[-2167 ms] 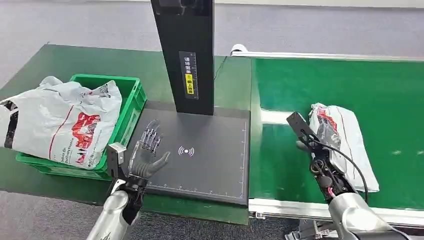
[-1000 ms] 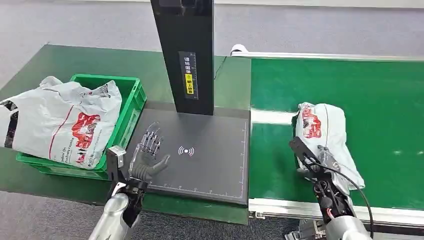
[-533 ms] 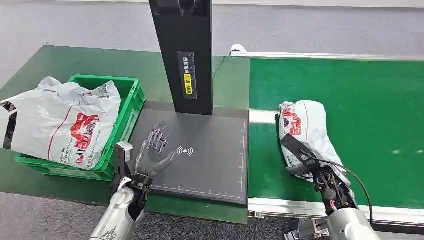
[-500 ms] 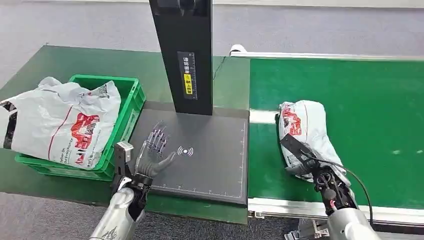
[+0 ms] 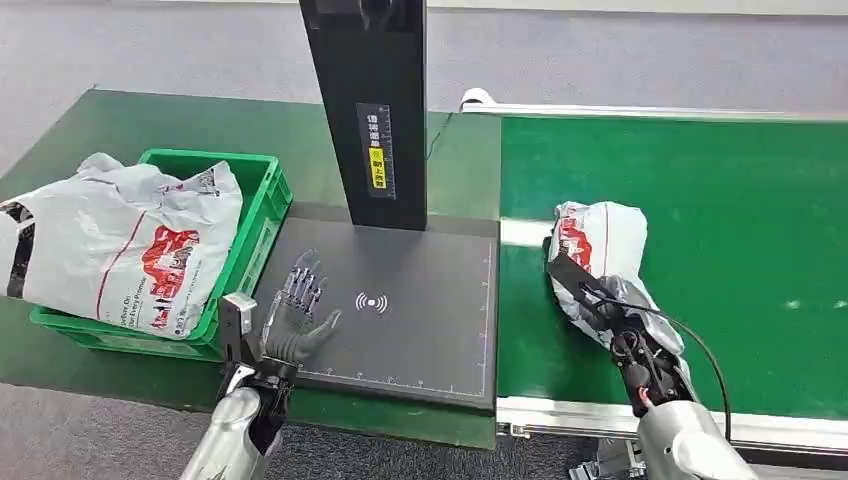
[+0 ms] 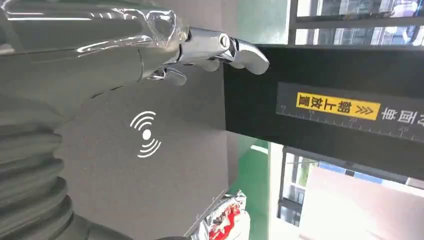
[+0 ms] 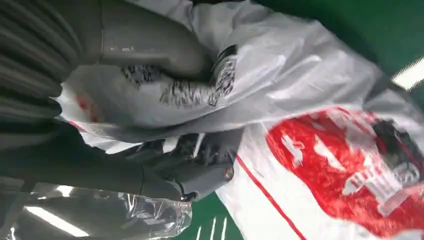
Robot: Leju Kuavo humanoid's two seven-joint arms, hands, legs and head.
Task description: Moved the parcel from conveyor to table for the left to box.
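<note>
The parcel [image 5: 603, 245], a white plastic bag with red print, is at the left end of the green conveyor [image 5: 760, 200], close to the black scanner plate [image 5: 420, 300]. My right hand [image 5: 608, 312] grips its near end. In the right wrist view the thumb [image 7: 150, 50] and dark fingers [image 7: 205, 157] pinch a fold of the parcel [image 7: 320, 100]. My left hand [image 5: 292, 315] hovers open over the plate's front left part, fingers spread. In the left wrist view its fingers [image 6: 205, 42] stretch toward the black column [image 6: 325, 110], and the parcel [image 6: 227, 220] shows beyond the plate.
A green crate [image 5: 262, 205] at the left holds another large white parcel [image 5: 120, 245]. The black scanner column [image 5: 372, 110] rises from the plate's back edge. A metal rail [image 5: 560, 415] borders the conveyor's near side. Grey floor lies beyond the table.
My right hand has closed on the parcel, which has moved leftward along the conveyor, toward the scanner plate. My left hand has stayed open over the plate, shifting only slightly.
</note>
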